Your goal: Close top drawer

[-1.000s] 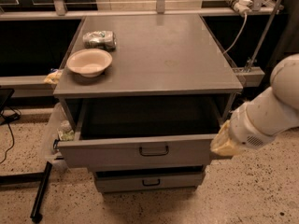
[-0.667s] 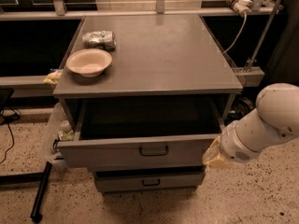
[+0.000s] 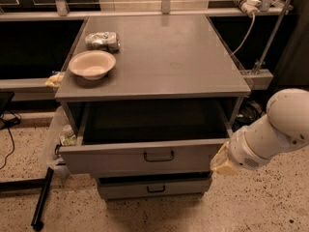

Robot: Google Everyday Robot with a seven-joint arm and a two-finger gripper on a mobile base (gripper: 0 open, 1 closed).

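**A:** One drawer stands out: top drawer (image 3: 111, 158), well forward of the cabinet, dark inside. Lower drawer (image 3: 125, 190) sits nearly flush.
**B:** Gripper?
**A:** Gripper (image 3: 221, 162) is at the front's right end, touching or just beside it; open or shut, cannot tell. Likely set there to shove the flat face, bypassing the handle (image 3: 159, 155).
**B:** Tabletop (image 3: 169, 57)?
**A:** Bowl (image 3: 91, 64) at left, clear of the push.

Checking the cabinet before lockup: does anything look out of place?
The top drawer hangs wide open, interior exposed; the lower drawer sits further in. The gripper is by the open front's right end.
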